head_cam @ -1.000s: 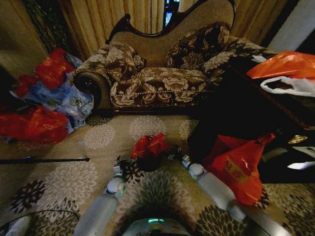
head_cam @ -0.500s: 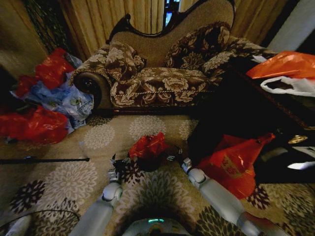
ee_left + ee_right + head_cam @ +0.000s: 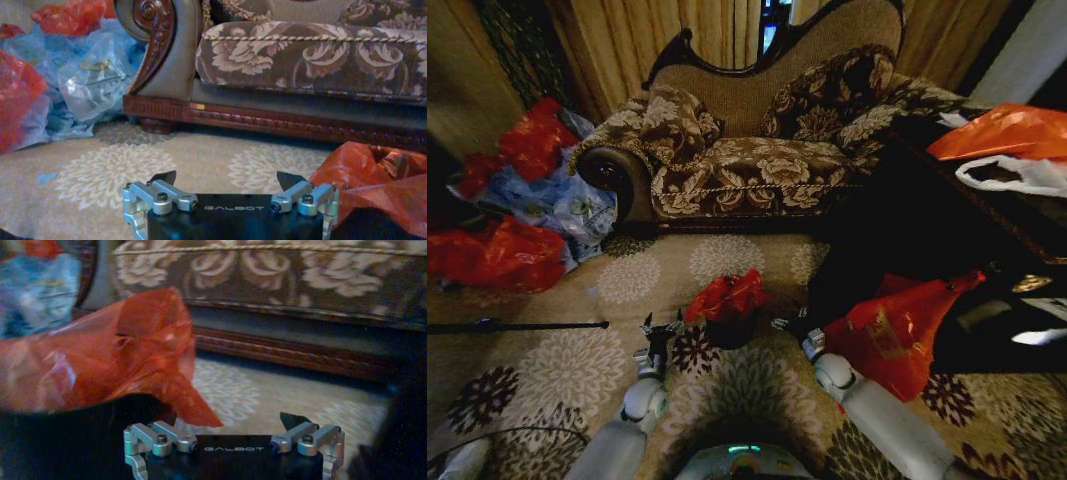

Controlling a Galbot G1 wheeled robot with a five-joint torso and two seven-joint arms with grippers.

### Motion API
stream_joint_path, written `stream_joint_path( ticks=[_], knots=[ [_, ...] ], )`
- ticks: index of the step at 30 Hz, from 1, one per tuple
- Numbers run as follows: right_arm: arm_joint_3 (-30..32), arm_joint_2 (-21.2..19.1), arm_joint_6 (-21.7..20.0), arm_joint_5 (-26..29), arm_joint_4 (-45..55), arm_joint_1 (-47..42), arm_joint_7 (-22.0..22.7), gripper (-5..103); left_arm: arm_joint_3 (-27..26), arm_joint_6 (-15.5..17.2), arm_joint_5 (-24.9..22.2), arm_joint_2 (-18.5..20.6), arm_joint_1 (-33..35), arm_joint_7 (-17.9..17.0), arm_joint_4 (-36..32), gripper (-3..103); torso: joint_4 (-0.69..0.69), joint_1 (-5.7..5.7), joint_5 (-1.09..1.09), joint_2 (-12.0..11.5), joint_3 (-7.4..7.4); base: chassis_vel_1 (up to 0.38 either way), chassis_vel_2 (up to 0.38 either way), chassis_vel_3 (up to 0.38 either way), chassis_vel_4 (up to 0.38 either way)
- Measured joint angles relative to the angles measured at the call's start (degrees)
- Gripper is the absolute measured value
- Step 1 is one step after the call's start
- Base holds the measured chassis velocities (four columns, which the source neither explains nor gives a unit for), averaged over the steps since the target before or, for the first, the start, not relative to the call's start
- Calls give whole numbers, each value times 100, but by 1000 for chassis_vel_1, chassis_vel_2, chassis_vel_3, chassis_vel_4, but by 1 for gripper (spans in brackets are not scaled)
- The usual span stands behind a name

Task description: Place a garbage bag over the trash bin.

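Note:
The red garbage bag [image 3: 727, 297] sits crumpled over the top of the small black trash bin [image 3: 730, 332] on the carpet in front of the sofa. My left gripper [image 3: 659, 327] hovers open just left of the bin, apart from the bag. In the left wrist view the left gripper [image 3: 225, 177] holds nothing, with the garbage bag [image 3: 373, 172] off to one side. My right gripper [image 3: 788, 324] stands open just right of the bin. The right wrist view shows the right gripper [image 3: 230, 419] empty beside the garbage bag [image 3: 113, 357] and the trash bin [image 3: 63, 440].
A patterned sofa [image 3: 747, 150] stands behind the bin. Stuffed red and blue bags [image 3: 522, 200] pile up at the left. A larger printed orange-red bag [image 3: 897, 335] lies close by my right arm. A dark table [image 3: 987, 220] fills the right side. A black rod [image 3: 517, 325] lies on the carpet.
Both arms have risen beside the bin, the left gripper also shifting left. The red bag stays on the bin.

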Motion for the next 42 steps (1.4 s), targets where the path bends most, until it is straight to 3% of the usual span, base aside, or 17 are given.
stream_joint_path(
  ticks=[2, 6, 8, 9, 13, 23, 32, 39, 42],
  knots=[
    [188, -46, -315, 428, 527, -139, 424, 100, -17, 44, -12, 3, 27, 3, -84, 100, -3, 0, 0, 0, 0, 0, 0, 0, 0],
    [253, -13, -530, 925, 972, -81, 809, 100, -10, 80, -14, -2, 3, 3, -84, 100, -2, 0, -2, 0, 0, 0, 0, 0, 0],
    [282, 101, -666, 1308, 1259, 34, 1019, 100, 29, 93, -13, -2, -45, 1, -38, 100, -1, 0, -1, 0, 0, 0, 0, 0, 0],
    [263, 230, -796, 1759, 1500, 169, 1197, 100, 65, 114, -13, 3, -80, -1, -10, 100, -1, 0, -2, 0, 0, 0, 0, 0, 0],
    [107, 546, -997, 2395, 1649, 473, 1400, 100, 137, 171, -12, 20, -141, -31, 1, 100, 0, 0, -1, 0, 0, 0, 0, 0, 0],
    [-263, 1188, -1145, 2496, 668, 1300, 1515, 100, 260, 234, 3, 11, -265, -226, 35, 100, 0, 1, -1, 0, 0, 0, 0, 0, 0],
    [-293, 1699, -1090, 3439, -23, 1655, 1631, 100, 324, 252, -10, -17, -534, -292, 304, 100, 0, 1, -1, 0, 1, 0, 0, 0, 0],
    [-414, 1740, -1062, 3398, -27, 1623, 1512, 101, 329, 298, -97, 7, -618, -310, 329, 100, -1, 0, 0, 0, 0, 0, 0, 0, 0],
    [-438, 1713, -960, 3392, -42, 1601, 1424, 93, 329, 301, -98, 1, -620, -315, 334, 100, -1, 1, -1, 0, 0, 0, 0, 0, 0]
  ],
)
